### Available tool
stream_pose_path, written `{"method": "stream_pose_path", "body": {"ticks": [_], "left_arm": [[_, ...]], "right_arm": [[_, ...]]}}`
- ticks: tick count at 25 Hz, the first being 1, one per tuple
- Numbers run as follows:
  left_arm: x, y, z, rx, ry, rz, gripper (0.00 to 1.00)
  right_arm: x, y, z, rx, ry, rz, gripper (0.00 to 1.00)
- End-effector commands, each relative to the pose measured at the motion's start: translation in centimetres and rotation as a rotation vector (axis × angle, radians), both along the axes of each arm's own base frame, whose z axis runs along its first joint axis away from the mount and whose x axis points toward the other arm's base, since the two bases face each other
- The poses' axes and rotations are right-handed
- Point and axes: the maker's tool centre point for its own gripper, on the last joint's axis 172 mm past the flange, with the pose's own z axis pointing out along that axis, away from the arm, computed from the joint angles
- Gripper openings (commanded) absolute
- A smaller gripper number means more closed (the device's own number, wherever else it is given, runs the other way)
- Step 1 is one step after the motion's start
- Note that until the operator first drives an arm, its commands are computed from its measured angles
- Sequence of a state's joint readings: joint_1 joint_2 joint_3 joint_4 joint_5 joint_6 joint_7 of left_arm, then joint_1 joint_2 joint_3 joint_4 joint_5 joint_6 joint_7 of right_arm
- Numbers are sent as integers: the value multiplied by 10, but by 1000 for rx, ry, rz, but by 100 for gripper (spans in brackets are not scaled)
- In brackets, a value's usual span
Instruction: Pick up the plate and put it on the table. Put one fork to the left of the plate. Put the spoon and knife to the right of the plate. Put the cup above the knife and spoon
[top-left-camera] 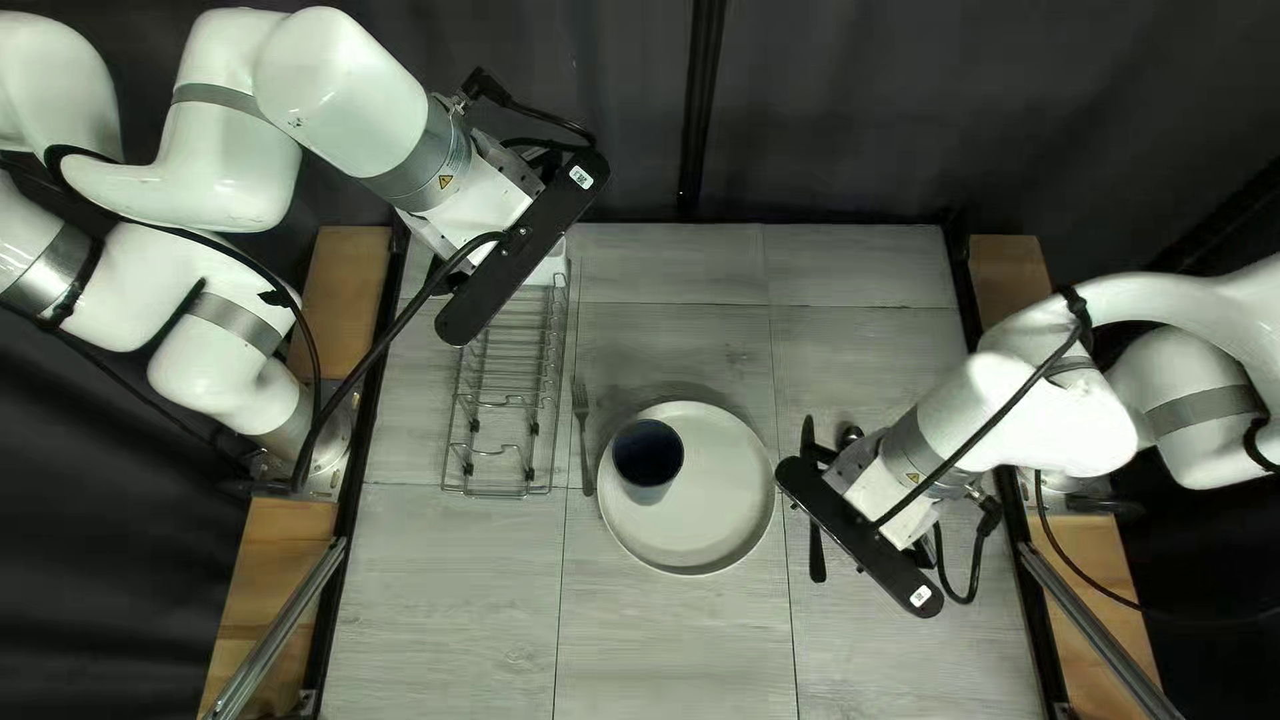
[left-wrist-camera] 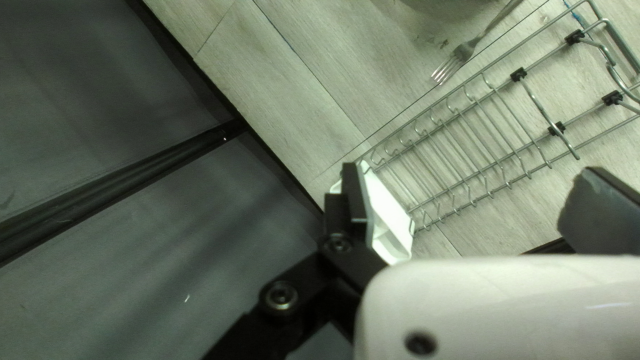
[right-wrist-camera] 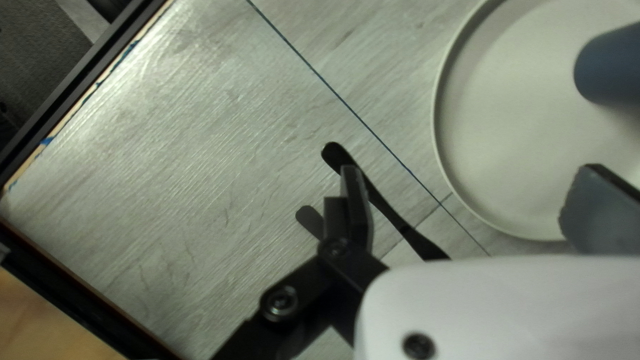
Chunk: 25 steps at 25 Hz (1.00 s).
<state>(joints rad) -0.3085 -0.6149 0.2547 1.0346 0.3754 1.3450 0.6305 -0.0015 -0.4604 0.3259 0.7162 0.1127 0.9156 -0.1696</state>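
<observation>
Left gripper [left-wrist-camera: 470,170]: spread wide, grasping nothing; poised at the white end of the rack [top-left-camera: 556,400].
Fork [top-left-camera: 583,434]: lying flat, just left of the plate [top-left-camera: 720,514]; probably light, stiff, slippery. Pinch at mid-handle.
Cup [top-left-camera: 648,460]: standing on the plate, toward the fork side; likely rigid, smooth, perhaps breakable. Grasp across the sides, below the lip.
Plate: between fork and knife [top-left-camera: 816,550]; likely stiff, heaviest of the set, fragile if ceramic. Take by the rim, only after removing the cup.
Knife: lying right of the plate; slim, likely slick. Pinch at the handle.
Spoon [top-left-camera: 850,435]: beside the knife, mostly hidden; likely light. Leave in place.
Right gripper [right-wrist-camera: 470,168]: spread wide, grasping nothing; over the cutlery.
Remaining step, as judged: transfer cup above knife and spoon.
Stickers [top-left-camera: 582,176]: white, on both gripper housings; none visible on the tableware.
</observation>
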Motion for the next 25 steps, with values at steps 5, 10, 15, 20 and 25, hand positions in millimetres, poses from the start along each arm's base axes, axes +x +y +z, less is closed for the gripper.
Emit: {"method": "stream_pose_path", "body": {"ticks": [5, 10, 15, 20, 25], "left_arm": [[0, 0, 0, 0, 0, 0, 100], [0, 0, 0, 0, 0, 0, 100], [6, -5, -6, -14, 7, 13, 100], [13, -19, -41, -11, 38, 36, 100], [12, -18, -42, -13, 42, 45, 100]], "right_arm": [[-7, -47, 45, -15, -29, -238, 100], [-7, -47, 45, -15, -29, -238, 100], [-7, -47, 45, -15, -29, -238, 100], [-7, -47, 45, -15, -29, -238, 100], [-7, -47, 45, -15, -29, -238, 100]]}}
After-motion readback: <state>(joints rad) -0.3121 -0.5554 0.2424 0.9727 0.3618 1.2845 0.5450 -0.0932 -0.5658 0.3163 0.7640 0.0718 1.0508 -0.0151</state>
